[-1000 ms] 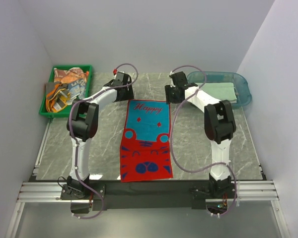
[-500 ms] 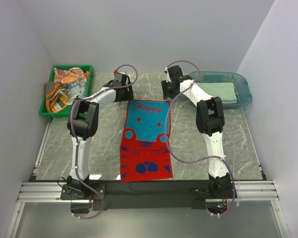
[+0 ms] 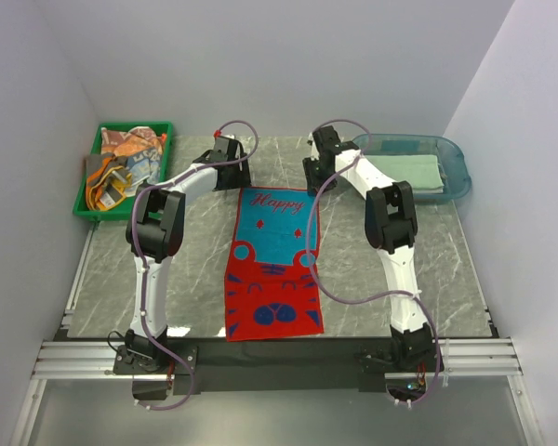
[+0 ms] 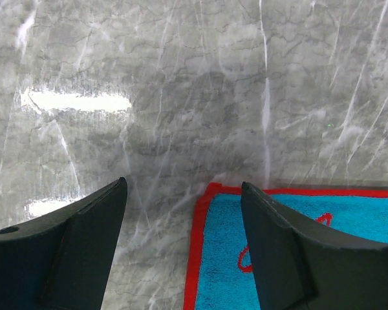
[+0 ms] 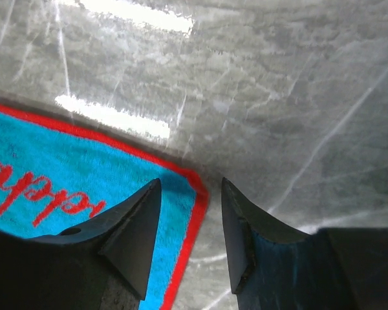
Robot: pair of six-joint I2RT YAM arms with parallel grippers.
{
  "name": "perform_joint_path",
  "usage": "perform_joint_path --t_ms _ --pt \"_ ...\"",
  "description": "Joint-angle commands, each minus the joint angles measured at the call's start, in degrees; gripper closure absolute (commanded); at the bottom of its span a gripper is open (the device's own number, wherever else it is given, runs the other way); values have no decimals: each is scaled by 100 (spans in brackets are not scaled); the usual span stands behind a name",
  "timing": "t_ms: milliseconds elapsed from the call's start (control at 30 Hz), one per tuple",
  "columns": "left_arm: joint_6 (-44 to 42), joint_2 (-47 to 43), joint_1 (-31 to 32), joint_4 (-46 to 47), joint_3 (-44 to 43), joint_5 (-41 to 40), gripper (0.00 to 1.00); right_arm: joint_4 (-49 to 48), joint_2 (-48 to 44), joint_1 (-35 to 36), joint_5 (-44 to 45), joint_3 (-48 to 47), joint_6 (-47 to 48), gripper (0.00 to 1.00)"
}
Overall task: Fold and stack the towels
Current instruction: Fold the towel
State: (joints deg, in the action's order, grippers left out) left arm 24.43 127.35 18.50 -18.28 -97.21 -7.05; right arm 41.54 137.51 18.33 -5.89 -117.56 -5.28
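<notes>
Grey marble tabletop (image 3: 372, 269) | red-and-blue rectangular cloth towel (image 3: 274, 265) flat | left gripper (image 4: 183, 184) released, 11 o'clock corner | right gripper (image 5: 191, 181) closing, 1 o'clock corner

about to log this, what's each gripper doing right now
left gripper: open, empty, over a corner of the red towel
right gripper: closing, empty, over another corner

Grey marble-veined desk (image 3: 177, 279), glossy, with bright streaks of light in both wrist views. At the far-left corner, a green plastic tray (image 3: 135, 124). At the far-right corner, a clear blue plastic tub (image 3: 458, 167). Along the near edge, a black strip (image 3: 279, 354) and silver aluminium rails (image 3: 84, 358). Pale walls (image 3: 279, 65) left, right and far.
</notes>
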Motion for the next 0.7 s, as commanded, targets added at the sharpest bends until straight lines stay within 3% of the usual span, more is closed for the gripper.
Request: perform_joint_path --t_ms 0,100,200,400,533,667 --pt "-122 -70 -4 97 -79 125 23 214 293 -40 -114 -381 -114 51" --pt "-140 -35 -4 114 -70 151 23 214 373 -31 -184 -400 -184 51" --pt "-148 0 -4 97 -79 204 23 162 373 -14 -220 -304 -210 59" --pt "-254 0 -4 123 -70 379 23 -23 180 -13 -220 48 -254 90" --pt "-333 35 -4 203 -70 494 25 3 188 -22 -237 14 -246 98" --pt "-482 150 -4 88 -141 634 31 -14 162 -22 -219 57 -263 98"
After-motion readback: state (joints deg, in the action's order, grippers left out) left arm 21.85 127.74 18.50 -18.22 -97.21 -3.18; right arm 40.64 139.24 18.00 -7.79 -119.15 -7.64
